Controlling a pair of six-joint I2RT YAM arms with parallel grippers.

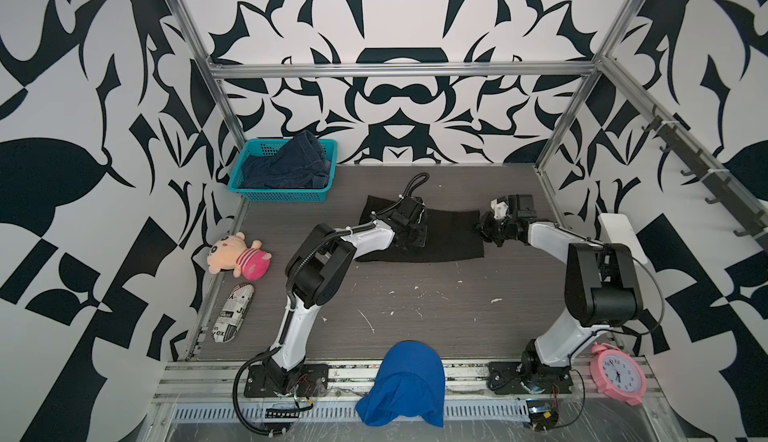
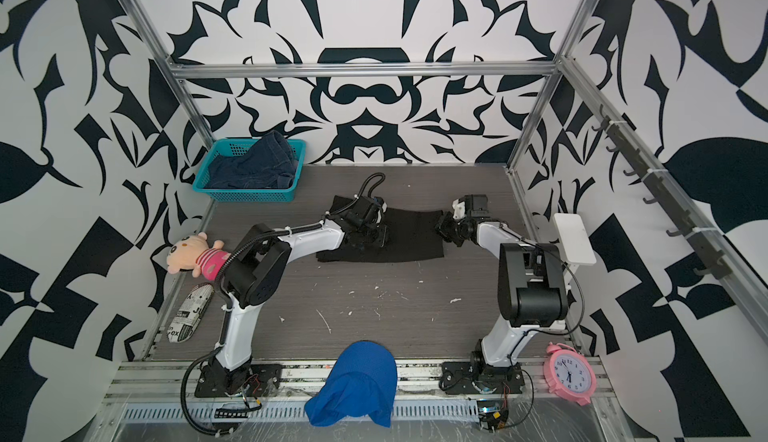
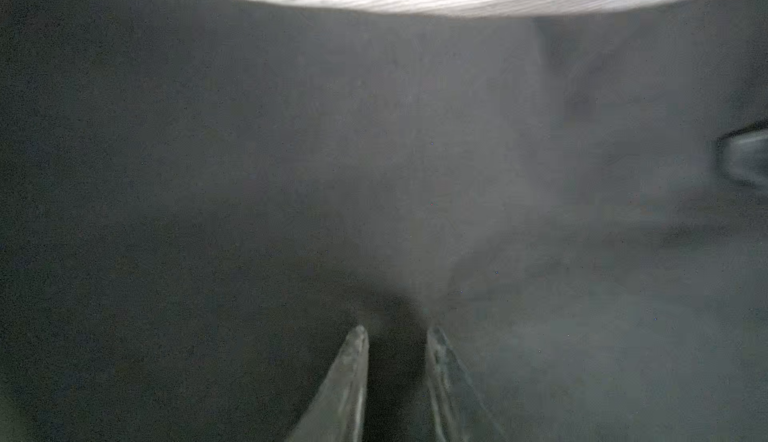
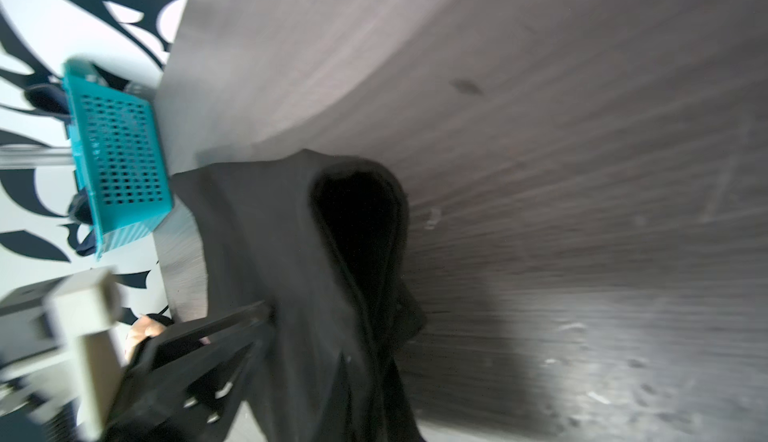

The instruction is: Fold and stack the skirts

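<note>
In both top views the black skirt (image 1: 449, 236) (image 2: 411, 240) lies spread on the desk (image 1: 415, 307) toward the back, with no finished fold that I can make out; the left hand (image 1: 411, 236) is down on its middle and the right hand (image 1: 484, 228) is at its right edge; the denim skirt (image 1: 286, 161) sits crumpled in the teal basket (image 1: 278, 195) at the back left corner; only these two skirts show, and there is no stack anywhere.

In the left wrist view the left hand (image 3: 397, 336) has narrowed onto a pucker of the black skirt (image 3: 208, 170), a slim gap left between the tips.

In the right wrist view the right hand (image 4: 272, 315) is clamped tight on the black skirt (image 4: 257, 232), whose edge lifts off the desk in an open loop.

I judge the job barely begun: the first fold is only starting; the denim skirt waits unfolded.
</note>
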